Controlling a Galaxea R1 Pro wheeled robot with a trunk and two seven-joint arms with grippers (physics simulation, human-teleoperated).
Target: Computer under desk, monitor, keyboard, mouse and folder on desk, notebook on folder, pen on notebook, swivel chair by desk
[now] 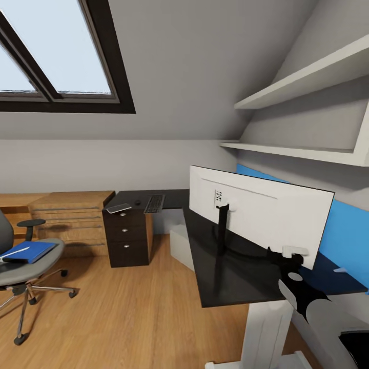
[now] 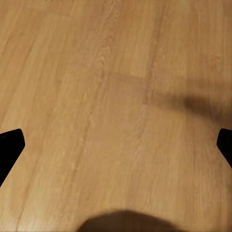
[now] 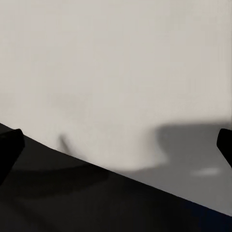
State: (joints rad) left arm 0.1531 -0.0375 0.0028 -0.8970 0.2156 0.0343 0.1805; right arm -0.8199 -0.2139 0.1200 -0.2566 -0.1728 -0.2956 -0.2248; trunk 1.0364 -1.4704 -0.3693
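Fingertips of the right gripper sit dark at both edges of its wrist view, spread wide with nothing between them, facing the white back of the monitor just above the black desk. From the head camera that gripper is right at the monitor's lower corner, but whether it's actually touching the panel is hard to call, and most of the arm is cut off at the frame edge.

Left gripper is parted wide too, holding nothing, hanging over bare wood floor.

The monitor stands on the near wing of the desk, back toward the camera, so the screen side is hidden. On the far wing lie the keyboard, a tiny dark mouse just beside it, and a flat pale grey thing, probably the notebook, out by the corner; too small to be sure. A pale box, likely the computer, sits half tucked under the desk.

The swivel chair is well apart from the desk, partly cut off, with the blue folder on its seat. A dark drawer unit sits under the far wing, next to a wooden cabinet.
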